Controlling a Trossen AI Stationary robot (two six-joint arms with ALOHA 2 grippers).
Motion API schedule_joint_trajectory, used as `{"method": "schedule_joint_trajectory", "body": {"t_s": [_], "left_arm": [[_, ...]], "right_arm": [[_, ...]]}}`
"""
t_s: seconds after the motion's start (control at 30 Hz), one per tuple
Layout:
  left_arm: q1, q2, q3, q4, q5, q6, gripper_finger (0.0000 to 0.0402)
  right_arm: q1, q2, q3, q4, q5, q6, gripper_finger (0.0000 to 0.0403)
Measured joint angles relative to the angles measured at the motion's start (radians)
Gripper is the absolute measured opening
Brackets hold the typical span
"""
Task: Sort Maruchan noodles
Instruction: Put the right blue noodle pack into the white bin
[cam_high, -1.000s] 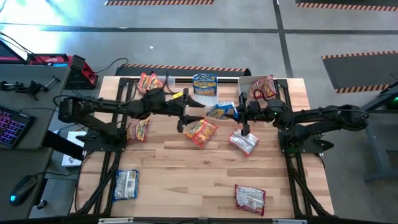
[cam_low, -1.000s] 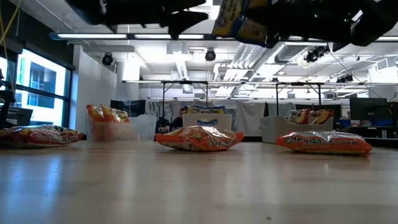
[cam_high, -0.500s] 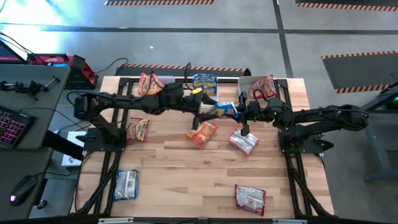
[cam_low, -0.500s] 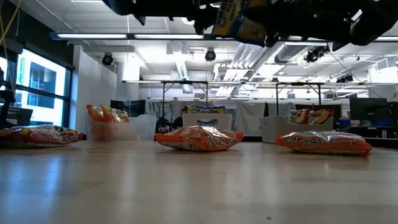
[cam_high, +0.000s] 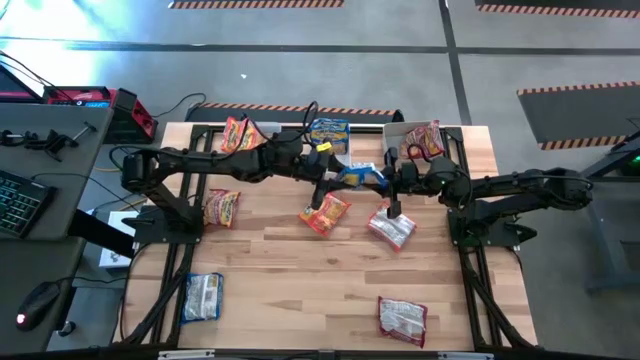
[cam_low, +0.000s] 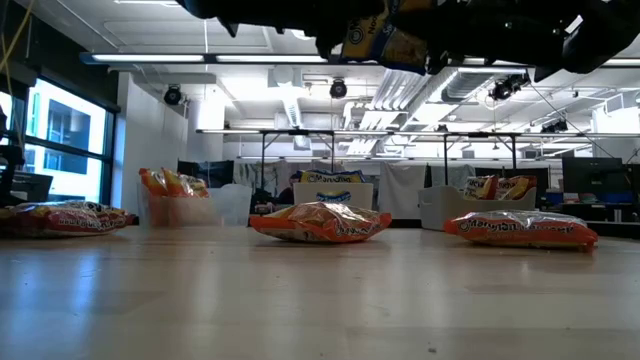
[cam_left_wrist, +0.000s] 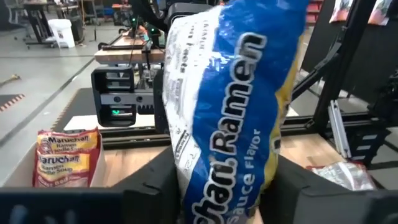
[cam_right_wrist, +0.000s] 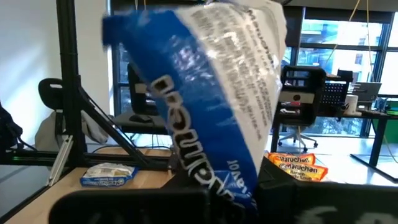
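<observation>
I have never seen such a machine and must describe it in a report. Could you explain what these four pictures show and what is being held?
Two dark robot arms work at a wooden table. One picture looks down from above, one looks level across the tabletop, and two come from cameras on the wrists. Ramen packets lie scattered, such as an orange packet. The right gripper is shut on a blue packet held above the table. The left gripper meets it from the other side, its fingers around the packet's other end, as for a handover.
</observation>
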Motion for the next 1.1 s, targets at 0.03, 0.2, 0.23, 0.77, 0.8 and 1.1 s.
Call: {"method": "schedule_joint_trajectory", "body": {"t_s": [0.03,0.2,0.23,0.77,0.8,1.1], "left_arm": [[0.000,0.000,0.000,0.000,0.000,0.015,0.0135],[0.008,-0.012,0.001,-0.028,0.011,0.040,0.0087],[0.015,-0.019,0.011,-0.070,0.016,0.046,0.0080],[0.221,0.015,0.452,-0.979,-0.058,0.291,0.0060],[0.237,0.030,0.476,-1.012,-0.058,0.293,0.0060],[0.329,0.280,0.719,-1.278,-0.129,0.370,0.0059]], "right_arm": [[0.000,0.000,0.000,0.001,0.004,0.002,0.0007],[0.002,0.000,0.000,-0.001,0.053,0.045,0.0036],[0.001,0.000,0.000,-0.003,0.060,0.045,0.0047],[-0.001,-0.099,0.001,-0.353,0.383,0.020,0.0173],[-0.001,-0.103,0.001,-0.374,0.392,0.019,0.0163],[0.000,-0.106,0.001,-0.416,0.414,-0.033,0.0027]]}}
